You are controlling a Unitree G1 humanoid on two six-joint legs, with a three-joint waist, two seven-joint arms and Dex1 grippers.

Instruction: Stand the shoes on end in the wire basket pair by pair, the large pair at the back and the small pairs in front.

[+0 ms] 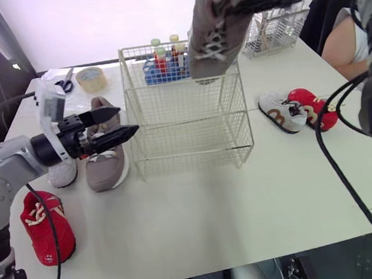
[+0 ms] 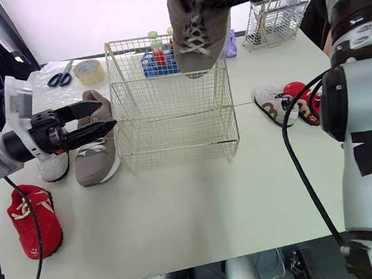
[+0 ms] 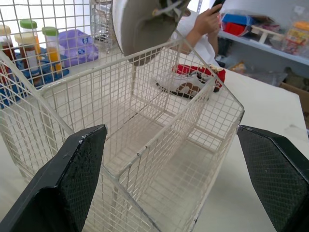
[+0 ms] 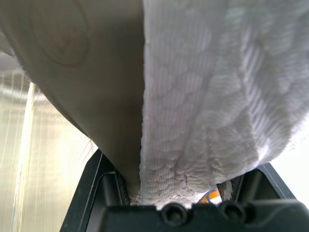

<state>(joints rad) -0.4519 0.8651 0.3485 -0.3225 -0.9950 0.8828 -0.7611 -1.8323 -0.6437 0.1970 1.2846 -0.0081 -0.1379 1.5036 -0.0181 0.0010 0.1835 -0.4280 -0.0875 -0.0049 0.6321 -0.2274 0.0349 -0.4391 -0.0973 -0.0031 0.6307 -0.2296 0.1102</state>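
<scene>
A cream wire basket (image 1: 184, 123) stands mid-table with nothing inside. High over its back right corner my right gripper (image 1: 242, 2) is shut on a large taupe shoe (image 1: 218, 24), which hangs toe down; it fills the right wrist view. The matching taupe shoe (image 1: 106, 157) lies left of the basket. My left gripper (image 1: 128, 118) hovers open over that shoe, its fingertips close to the basket's left wall (image 3: 159, 145). A small white shoe (image 1: 62, 172) and a small red shoe (image 1: 46, 225) lie at the left. Another white shoe (image 1: 281, 112) and red shoe (image 1: 316, 108) lie at the right.
Behind the basket stands a blue rack of bottles (image 1: 163, 62); a tape roll (image 1: 90, 77) and scissors (image 1: 66, 82) lie at the back left. A wire cutlery rack (image 1: 274, 29) sits at the back right. A person's arm (image 1: 345, 48) rests at the table's right edge.
</scene>
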